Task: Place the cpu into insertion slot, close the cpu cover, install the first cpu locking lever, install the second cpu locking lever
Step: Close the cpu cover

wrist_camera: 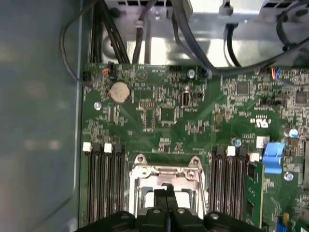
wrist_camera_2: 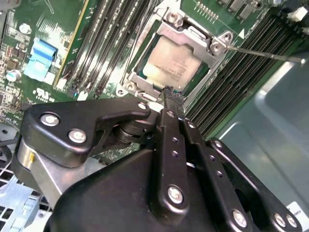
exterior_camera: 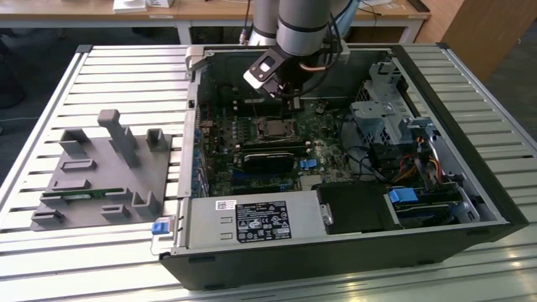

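Observation:
In the second wrist view the cpu (wrist_camera_2: 169, 65), a dull silver square, lies in the insertion slot (wrist_camera_2: 129, 83) on the green board. The silvery cpu cover (wrist_camera_2: 200, 38) lies flat over it, framing its top. A thin metal locking lever (wrist_camera_2: 265, 54) sticks out from the cover's corner over the black memory slots. My gripper (wrist_camera_2: 169, 94) is shut, with its black fingers pressed together and their tips at the socket's near edge, holding nothing. The first wrist view shows the cover (wrist_camera: 166, 169) just beyond the gripper (wrist_camera: 166, 189). In the exterior view the gripper (exterior_camera: 291, 104) hangs above the socket (exterior_camera: 273, 129).
The open computer case (exterior_camera: 495, 207) lies on a slatted table. A silver-grey power-supply box (exterior_camera: 256, 221) with a black label sits at its front, with drive cages and cables (exterior_camera: 394, 119) at the exterior view's right. A grey fixture block (exterior_camera: 100, 170) stands outside at the exterior view's left. Memory slots (wrist_camera: 104, 183) flank the socket.

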Robot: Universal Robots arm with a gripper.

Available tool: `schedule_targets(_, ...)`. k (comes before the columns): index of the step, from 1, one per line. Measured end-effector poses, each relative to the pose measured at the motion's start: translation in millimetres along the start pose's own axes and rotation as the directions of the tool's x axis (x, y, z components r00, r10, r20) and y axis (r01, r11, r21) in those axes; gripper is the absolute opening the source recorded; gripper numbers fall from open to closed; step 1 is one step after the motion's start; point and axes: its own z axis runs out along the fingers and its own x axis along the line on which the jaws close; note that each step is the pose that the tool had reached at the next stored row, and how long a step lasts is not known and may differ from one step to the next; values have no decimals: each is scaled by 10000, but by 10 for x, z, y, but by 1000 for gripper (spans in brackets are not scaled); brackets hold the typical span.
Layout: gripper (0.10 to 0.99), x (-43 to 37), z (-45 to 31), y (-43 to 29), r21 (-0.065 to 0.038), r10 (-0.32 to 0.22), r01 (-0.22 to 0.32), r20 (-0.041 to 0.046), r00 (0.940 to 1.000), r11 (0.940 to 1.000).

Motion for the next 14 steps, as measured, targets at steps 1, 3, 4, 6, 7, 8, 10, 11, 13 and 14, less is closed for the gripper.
schedule_targets(1, 122, 0, 4, -2, 1, 0, 0, 0, 10000, 10000)
schedule_targets(3, 122, -1, 7, -6, 2, -1, 1, 2, 10000, 10000)
schedule_targets(4, 122, 0, 10, -7, 1, -1, 1, -1, 10000, 10000)
schedule_targets(6, 122, -1, 16, -16, 1, -1, 1, -1, 10000, 10000)
schedule_targets(7, 122, -1, 17, -20, 2, 0, 0, 1, 10000, 10000)
schedule_targets(8, 122, -1, 18, -22, 2, 0, 0, 2, 10000, 10000)
schedule_targets(10, 122, -1, 24, -27, 1, 0, 0, -1, 10000, 10000)
schedule_targets(11, 122, -1, 27, -28, 1, -1, 1, -2, 10000, 10000)
schedule_targets(13, 122, -1, 29, -31, 3, -1, 1, 2, 10000, 10000)
schedule_targets(14, 122, -2, 31, -33, 2, 0, 0, 1, 10000, 10000)
